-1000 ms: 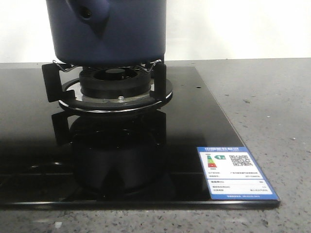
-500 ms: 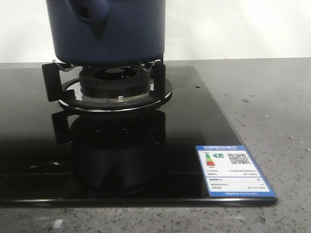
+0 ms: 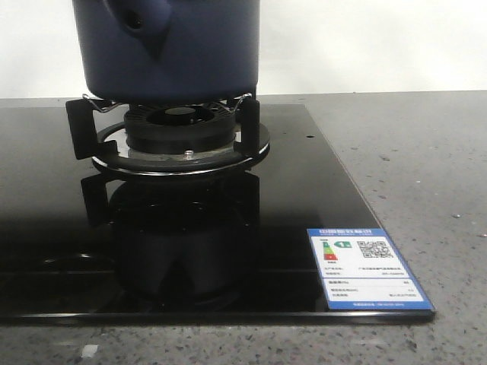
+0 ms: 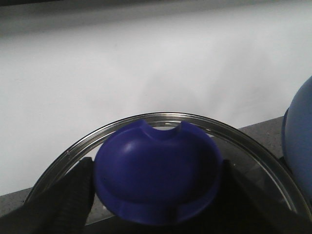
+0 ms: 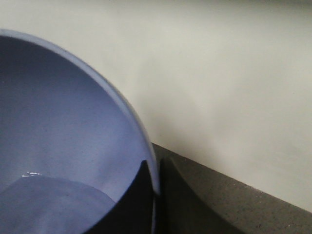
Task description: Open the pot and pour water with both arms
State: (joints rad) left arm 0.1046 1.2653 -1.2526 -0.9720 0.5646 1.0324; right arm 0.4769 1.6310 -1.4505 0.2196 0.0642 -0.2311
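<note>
left gripper (image 4: pixel 157 214) pinches the blue knob (image 4: pixel 157 178) of the glass lid (image 4: pixel 253 151), a blue bowl at its 3 o'clock. right gripper (image 5: pixel 157 195) clamps the bowl rim (image 5: pixel 146 151). pot (image 3: pixel 171 49) sits on the burner (image 3: pixel 179 129).

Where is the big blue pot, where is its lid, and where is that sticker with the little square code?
pot (image 3: pixel 190 53): front view, on its dark blue side wall.
lid (image 4: pixel 156 175): left wrist view, on its blue knob.
sticker (image 3: pixel 365 266): front view, on the white middle of the label.
</note>
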